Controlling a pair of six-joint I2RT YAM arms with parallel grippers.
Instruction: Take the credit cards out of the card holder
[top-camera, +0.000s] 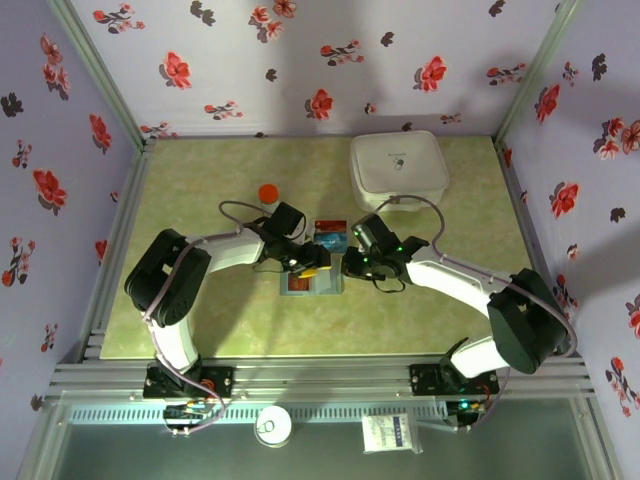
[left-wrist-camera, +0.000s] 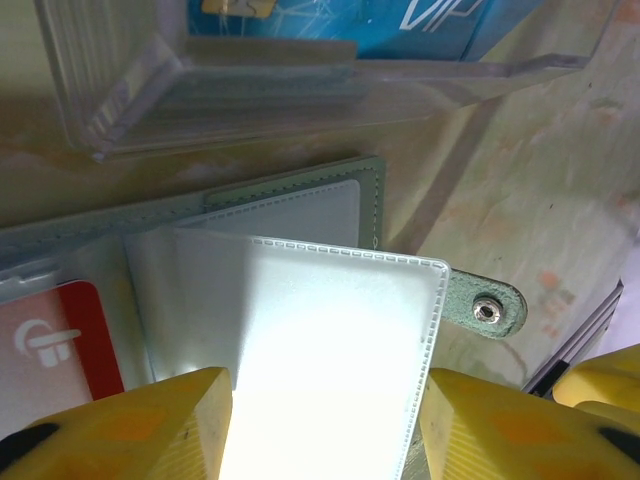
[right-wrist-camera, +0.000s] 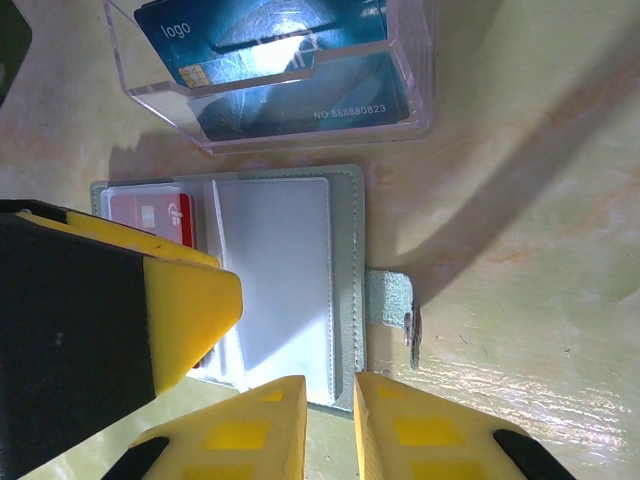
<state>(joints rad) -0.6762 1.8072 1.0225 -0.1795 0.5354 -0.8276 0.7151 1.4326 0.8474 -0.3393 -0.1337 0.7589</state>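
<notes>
Floral-print walls (top-camera: 300, 60) around a green mat (top-camera: 200, 320), white box (top-camera: 399, 165) at the far right, out of the way. The card holder (right-wrist-camera: 345, 250) lies open mid-mat between my two arms, just below the clear stand (right-wrist-camera: 320, 135). The blue credit cards (right-wrist-camera: 270, 60) sit in that stand. The red card (right-wrist-camera: 150, 215) sits in a pocket on the holder's left panel, so my read is it's the one left to pull. My left gripper (left-wrist-camera: 325, 430) is spread wide, straddling a lifted clear sleeve (left-wrist-camera: 330, 340) and not clamped on anything I can see. My right gripper (right-wrist-camera: 330, 420) is nearly closed, slim gap, tips at the holder's near edge. I see nothing pinched between them and can't tell if it's pressing the holder down. Risks: the sleeve is floppy and glossy, so closing the left fingers here likely grabs plastic, not the card, and lifts the whole holder. If the right isn't really pinning it, the holder slides or folds shut when I tug. The red card is off to the left of my left fingers, half under the sleeve, so I'd need to re-aim. The two grippers are close together and a sideways shift could knock them. The stand sits just beside the holder, so a drag toward it could bump it and spill the blue cards. The snap tab (left-wrist-camera: 487, 308) sticks out on the right and could snag a finger.
</notes>
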